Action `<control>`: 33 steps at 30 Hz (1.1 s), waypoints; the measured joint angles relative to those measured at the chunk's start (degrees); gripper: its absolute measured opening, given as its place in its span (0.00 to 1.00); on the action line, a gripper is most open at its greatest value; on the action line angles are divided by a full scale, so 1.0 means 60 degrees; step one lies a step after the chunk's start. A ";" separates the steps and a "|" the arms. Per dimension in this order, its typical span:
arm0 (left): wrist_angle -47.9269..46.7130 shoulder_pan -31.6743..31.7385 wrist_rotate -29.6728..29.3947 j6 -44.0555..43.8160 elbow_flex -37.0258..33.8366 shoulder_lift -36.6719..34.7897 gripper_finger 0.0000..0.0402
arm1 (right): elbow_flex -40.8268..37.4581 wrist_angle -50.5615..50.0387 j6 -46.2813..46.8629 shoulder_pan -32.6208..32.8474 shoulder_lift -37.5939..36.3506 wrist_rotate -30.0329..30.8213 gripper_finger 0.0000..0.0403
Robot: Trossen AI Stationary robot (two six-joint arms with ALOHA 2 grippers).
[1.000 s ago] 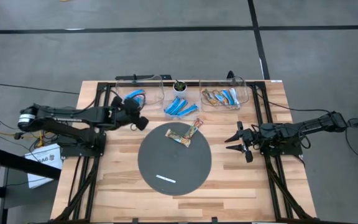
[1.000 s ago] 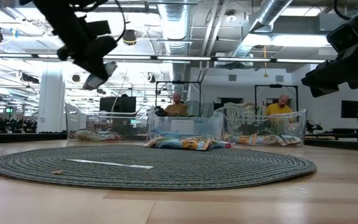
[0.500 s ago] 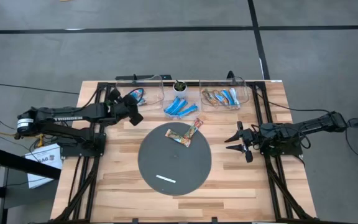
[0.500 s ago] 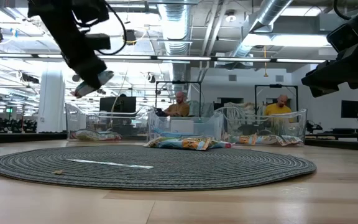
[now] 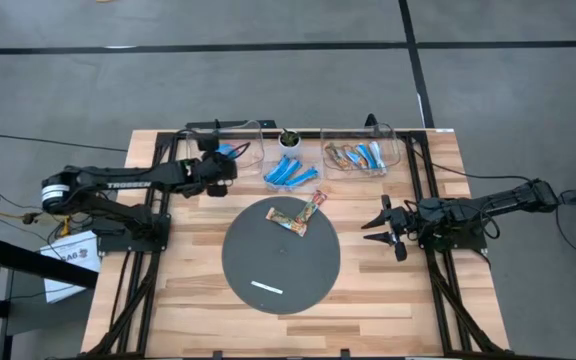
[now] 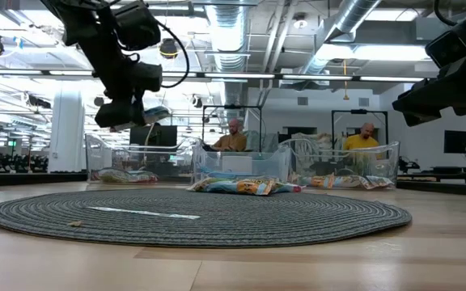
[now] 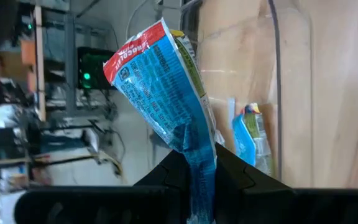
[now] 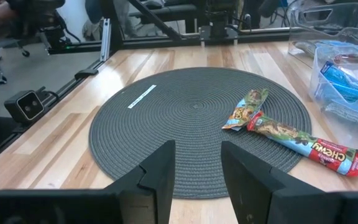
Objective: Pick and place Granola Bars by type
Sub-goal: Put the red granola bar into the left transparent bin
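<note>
Currently, your left gripper (image 5: 226,165) is clenched on one blue granola bar (image 7: 166,93), held aloft at the left bin (image 5: 248,132) so it can drop among matching blue bars (image 5: 230,152). Your right gripper (image 5: 380,226) waits released beside the round mat (image 5: 280,260). Two tan bars (image 5: 298,215) remain on the mat; the bin's clear wall is the only obstruction.

Both arms are matte black and slender; the left one carries white lettering, a silver end cap and black cables.
</note>
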 joint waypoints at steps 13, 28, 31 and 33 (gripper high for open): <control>0.0016 0.0847 0.0677 0.0203 0.0047 0.0058 0.08 | 0.0000 0.0003 0.0000 0.0002 0.0000 0.0000 0.31; -0.1986 0.2521 0.2098 0.0104 0.2076 0.1662 0.08 | 0.0000 -0.0001 0.0000 0.0004 0.0000 0.0000 0.31; -0.2348 0.2783 0.2141 0.0326 0.2491 0.2228 0.08 | 0.0000 0.0000 0.0000 0.0000 0.0000 0.0000 0.31; -0.2575 0.2935 0.2406 0.0438 0.2726 0.2553 0.08 | 0.0000 0.0002 0.0000 0.0002 -0.0004 0.0000 0.31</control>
